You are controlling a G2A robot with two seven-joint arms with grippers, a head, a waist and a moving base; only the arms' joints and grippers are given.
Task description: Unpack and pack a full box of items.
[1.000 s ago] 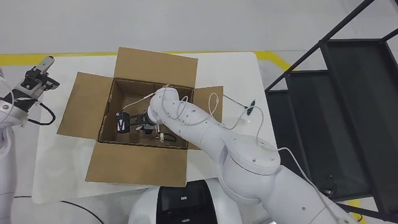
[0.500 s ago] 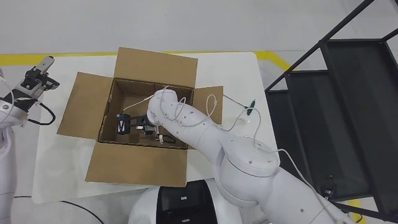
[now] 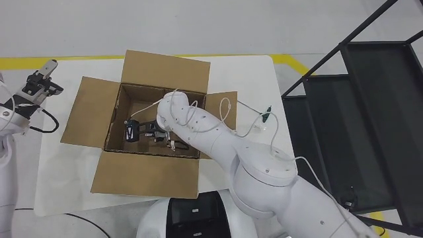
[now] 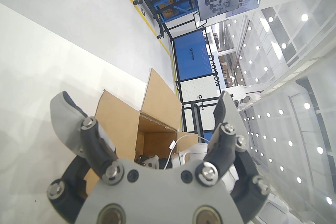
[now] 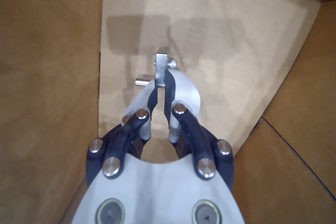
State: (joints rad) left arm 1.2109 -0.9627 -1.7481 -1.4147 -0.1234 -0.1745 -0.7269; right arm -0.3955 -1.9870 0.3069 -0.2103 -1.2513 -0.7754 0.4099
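An open cardboard box [image 3: 165, 73] with its flaps spread stands on the white table [image 3: 254, 79]. My right arm goes down into it, and the right gripper [image 3: 134, 131] hangs low inside near the box's left wall. In the right wrist view that gripper [image 5: 162, 80] is shut on a small silver metal part [image 5: 161, 61] with a bolt, held just above the bare box floor [image 5: 210, 25]. My left gripper [image 3: 45, 74] stays beyond the table's left edge, apart from the box. Its fingers stand open and hold nothing [image 4: 144, 97], with the box [image 4: 118, 114] beyond them.
A white cable with a green clip [image 3: 266, 114] lies on the table to the right of the box. Black metal stairs [image 3: 357, 92] stand past the table's right side. A yellow floor line [image 3: 66, 58] runs behind the table.
The right gripper has shifted slightly inside the box, and has just closed on the metal part. The left arm has not moved.
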